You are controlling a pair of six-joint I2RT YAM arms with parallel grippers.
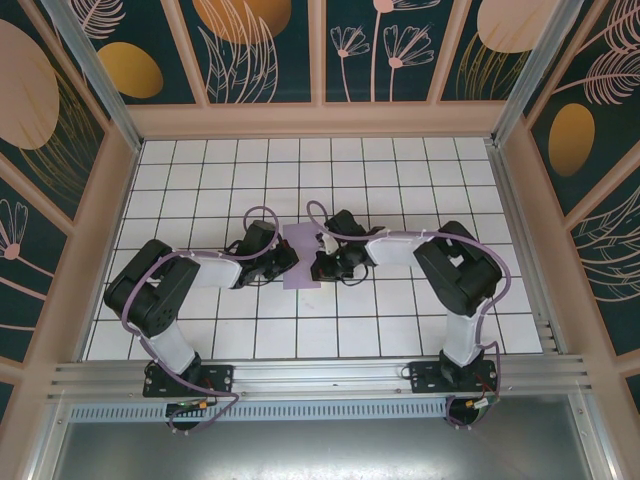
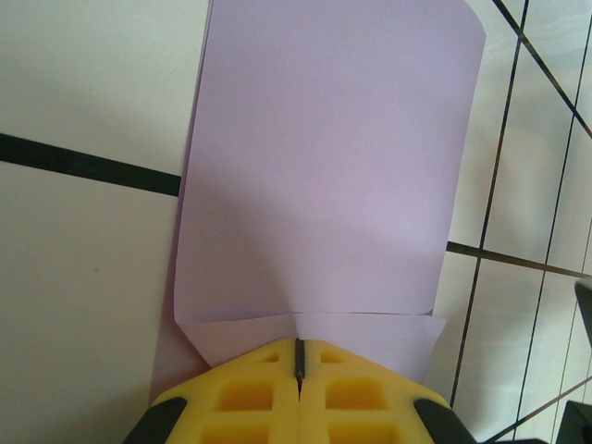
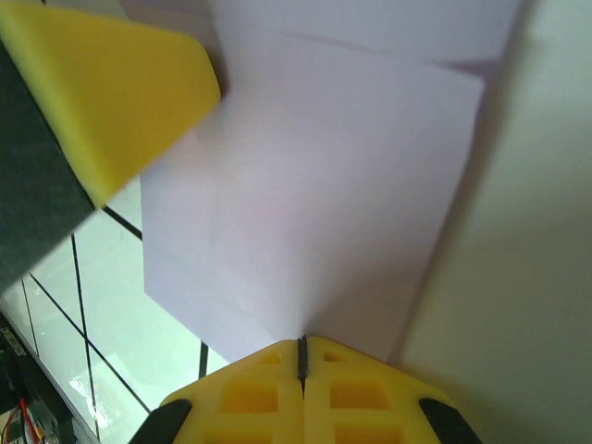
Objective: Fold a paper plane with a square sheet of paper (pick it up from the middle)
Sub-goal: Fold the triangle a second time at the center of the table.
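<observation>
The lilac square sheet of paper [image 1: 303, 245] lies on the tiled table [image 1: 400, 180] between the two arms, doubled over into a narrow rectangle. In the left wrist view an upper layer [image 2: 324, 157] with curled corners sits over a lower layer [image 2: 388, 338]. My left gripper [image 1: 292, 262] [image 2: 299, 344] is shut, its yellow tips pinching the near edge of the lower layer, where a small ridge rises. Opposite it, my right gripper [image 1: 316, 268] [image 3: 302, 340] is shut on the other edge; the paper [image 3: 314, 185] fans out from its tips, raised above the table. The left gripper's yellow finger [image 3: 120, 92] shows there too.
White tiles with dark grout lines run all round the sheet. Low beige walls [image 1: 320, 120] with patterned panels above close off the back and both sides. A metal rail [image 1: 320, 375] runs along the near edge by the arm bases.
</observation>
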